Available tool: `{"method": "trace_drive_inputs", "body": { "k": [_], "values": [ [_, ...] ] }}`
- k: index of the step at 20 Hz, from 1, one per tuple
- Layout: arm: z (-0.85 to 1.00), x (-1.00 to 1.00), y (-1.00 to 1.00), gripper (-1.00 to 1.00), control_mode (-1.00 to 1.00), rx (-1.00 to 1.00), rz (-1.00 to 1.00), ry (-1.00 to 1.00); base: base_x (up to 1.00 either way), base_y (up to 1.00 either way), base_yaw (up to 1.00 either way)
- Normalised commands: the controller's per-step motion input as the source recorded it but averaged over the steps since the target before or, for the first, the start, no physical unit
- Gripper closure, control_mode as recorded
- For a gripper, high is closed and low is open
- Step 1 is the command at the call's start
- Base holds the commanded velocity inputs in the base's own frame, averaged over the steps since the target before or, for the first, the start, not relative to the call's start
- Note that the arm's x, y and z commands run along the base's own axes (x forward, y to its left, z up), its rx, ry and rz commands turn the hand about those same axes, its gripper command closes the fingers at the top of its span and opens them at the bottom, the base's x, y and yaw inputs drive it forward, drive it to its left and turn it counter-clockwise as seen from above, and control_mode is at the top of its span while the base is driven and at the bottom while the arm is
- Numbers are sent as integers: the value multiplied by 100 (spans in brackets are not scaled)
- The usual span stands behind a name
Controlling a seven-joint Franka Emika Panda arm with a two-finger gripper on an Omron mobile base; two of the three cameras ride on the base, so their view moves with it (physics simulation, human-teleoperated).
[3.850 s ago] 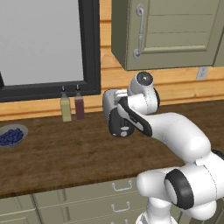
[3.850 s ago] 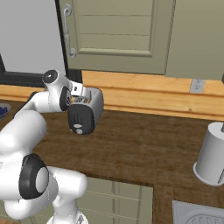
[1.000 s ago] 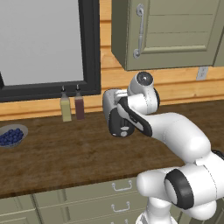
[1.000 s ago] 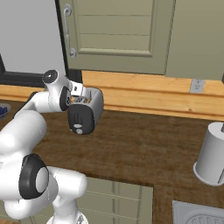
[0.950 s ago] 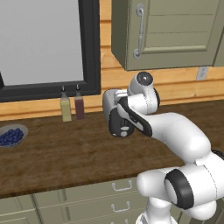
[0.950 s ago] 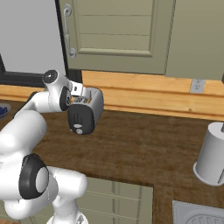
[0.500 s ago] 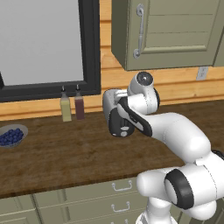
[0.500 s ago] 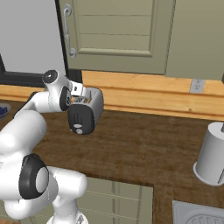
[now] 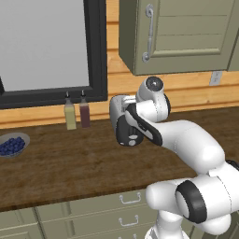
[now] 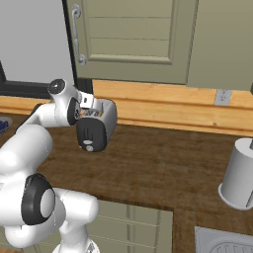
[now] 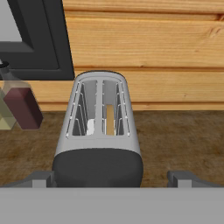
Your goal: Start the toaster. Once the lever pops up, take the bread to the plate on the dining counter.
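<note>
claw [image 11: 112, 177]: mine, hanging just above the near end of the toaster, jaws spread to full width with one tip on each side of the black end panel. Nothing between them. I judge the wide stance suits waiting over the slots, ready to drop onto a slice.
toaster [image 11: 99, 131]: silver-grey body, black end panel toward me, standing on the dark wood bench [image 9: 56, 168] with its far end near the back wall. Two slots on top, open to my hand camera.
bread [image 11: 110, 120]: pale tan slice, edge-on, sunk down inside the right-hand slot, its top below the rim. From how low it sits I judge the toasting is still on and the lever has not popped.
lever: on the black panel, I think; from here I cannot tell its position.
bottles [image 9: 77, 111]: a pale one and a dark red one, side by side against the wall beside the toaster, clear of my reach path.
bowl of blueberries [image 9: 12, 145]: grey, well off along the bench; not the target dish.
paper towel roll: far along the bench on the other side, out of the way.
wall behind: timber boards, a dark window frame, cabinet above.
</note>
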Motion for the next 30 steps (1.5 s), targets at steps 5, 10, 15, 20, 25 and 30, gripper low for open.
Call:
{"method": "trace_drive_inputs", "body": {
  "k": [5, 10, 15, 20, 25, 30],
  "values": [
    [0, 0, 0, -100, -100, 0, 0, 0, 0, 0, 0],
    [0, 0, 0, -100, -100, 0, 0, 0, 0, 0, 0],
    [0, 0, 0, -100, -100, 0, 0, 0, 0, 0, 0],
    [0, 0, 0, -100, -100, 0, 0, 0, 0, 0, 0],
    [0, 0, 0, -100, -100, 0, 0, 0, 0, 0, 0],
    [0, 0, 0, -100, -100, 0, 0, 0, 0, 0, 0]
  ]
}}
